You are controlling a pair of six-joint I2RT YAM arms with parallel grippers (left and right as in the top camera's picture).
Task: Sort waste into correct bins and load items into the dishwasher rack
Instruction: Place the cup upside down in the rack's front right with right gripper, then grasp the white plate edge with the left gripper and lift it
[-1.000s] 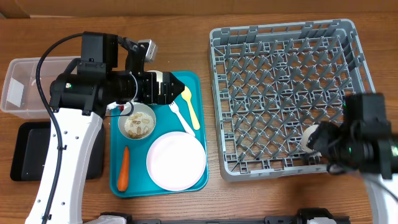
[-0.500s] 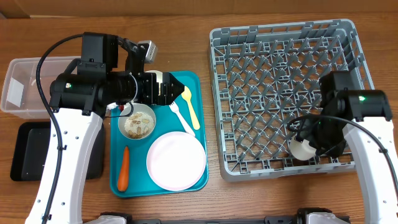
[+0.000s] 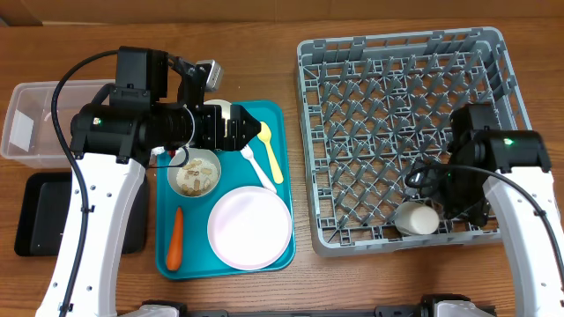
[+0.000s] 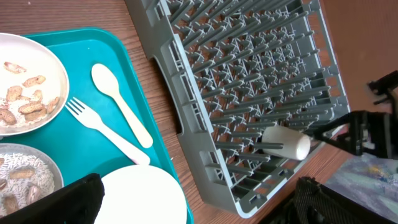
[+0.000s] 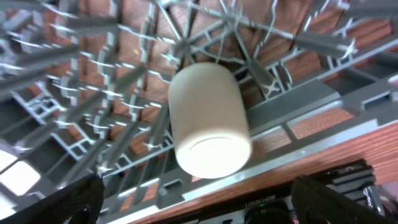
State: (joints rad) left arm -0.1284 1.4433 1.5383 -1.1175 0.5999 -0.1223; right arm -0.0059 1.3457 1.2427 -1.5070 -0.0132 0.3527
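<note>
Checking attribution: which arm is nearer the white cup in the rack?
Right. The right arm has open jaws beside the cup; the left arm is far off, over the teal tray.

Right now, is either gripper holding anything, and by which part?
Nothing is held. The left gripper and right gripper are open; the white cup lies on its side in the dishwasher rack.

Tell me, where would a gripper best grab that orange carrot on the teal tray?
Probably the carrot around its middle, from straight above, closing across its narrow width: it lies flat between the rim of the teal tray and the plate.
</note>
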